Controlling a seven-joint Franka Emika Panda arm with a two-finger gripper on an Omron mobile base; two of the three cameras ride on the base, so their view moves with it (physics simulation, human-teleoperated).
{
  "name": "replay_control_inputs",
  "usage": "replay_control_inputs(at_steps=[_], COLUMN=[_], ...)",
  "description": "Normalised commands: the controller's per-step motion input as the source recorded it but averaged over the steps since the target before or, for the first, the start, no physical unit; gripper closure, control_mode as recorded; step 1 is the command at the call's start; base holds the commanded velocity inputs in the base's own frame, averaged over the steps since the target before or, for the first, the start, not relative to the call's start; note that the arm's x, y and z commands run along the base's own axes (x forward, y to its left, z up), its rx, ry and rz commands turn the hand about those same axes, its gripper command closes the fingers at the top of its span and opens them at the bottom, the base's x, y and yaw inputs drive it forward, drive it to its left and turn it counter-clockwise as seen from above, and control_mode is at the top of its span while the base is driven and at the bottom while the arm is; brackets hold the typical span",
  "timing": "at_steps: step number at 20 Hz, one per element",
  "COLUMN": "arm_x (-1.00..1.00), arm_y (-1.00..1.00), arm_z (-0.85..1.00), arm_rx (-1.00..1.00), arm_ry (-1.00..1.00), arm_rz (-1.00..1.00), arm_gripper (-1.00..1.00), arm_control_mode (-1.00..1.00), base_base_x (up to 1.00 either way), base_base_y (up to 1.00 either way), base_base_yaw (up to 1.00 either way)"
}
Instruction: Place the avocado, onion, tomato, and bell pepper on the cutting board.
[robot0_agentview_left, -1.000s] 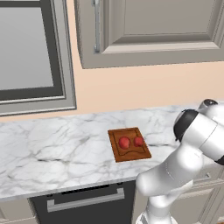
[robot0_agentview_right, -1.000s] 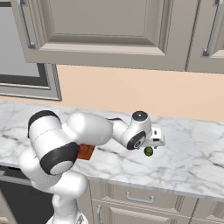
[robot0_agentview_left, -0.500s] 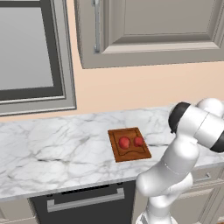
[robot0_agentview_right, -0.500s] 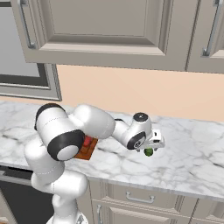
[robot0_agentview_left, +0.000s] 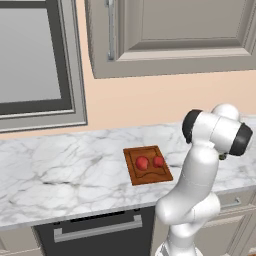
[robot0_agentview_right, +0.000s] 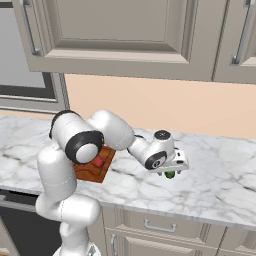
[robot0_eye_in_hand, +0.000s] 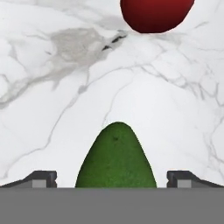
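Observation:
The green avocado lies on the white marble counter, between my two finger tips, which stand wide apart on either side without touching it. From the right base view my gripper hangs open right over the avocado. The reddish-brown cutting board lies to the left on the counter with two red round items on it. My arm hides most of the cutting board in the right base view. A third red round item rests on the counter just beyond the avocado.
The marble counter runs wide to the left of the board, with a window above it. Wall cabinets hang over the counter. Drawers sit below the counter's front edge, and an oven front is at the lower left.
My arm's elbow and shoulder links have swung round and risen, while the hand has stayed over the avocado. The avocado has not moved.

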Motion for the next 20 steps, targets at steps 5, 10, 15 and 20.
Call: replay_control_inputs(at_steps=[5,10,15,20], arm_x=[0.21,-0.08,-0.5,-0.94], arm_y=[-0.02,-0.03,0.42,0.82], arm_z=[-0.11,0.18,0.83,0.73], arm_rx=[0.0,0.0,0.0,0.0], arm_ry=[0.01,0.0,-0.04,0.0], arm_rz=[0.02,0.01,0.03,0.04], arm_gripper=[1.0,1.0,1.0,1.0], arm_control_mode=[-1.0,-1.0,-1.0,-1.0], base_base_x=[0.0,0.0,0.0,0.0], base_base_y=[0.0,0.0,0.0,0.0], base_base_yaw=[0.0,0.0,0.0,0.0])
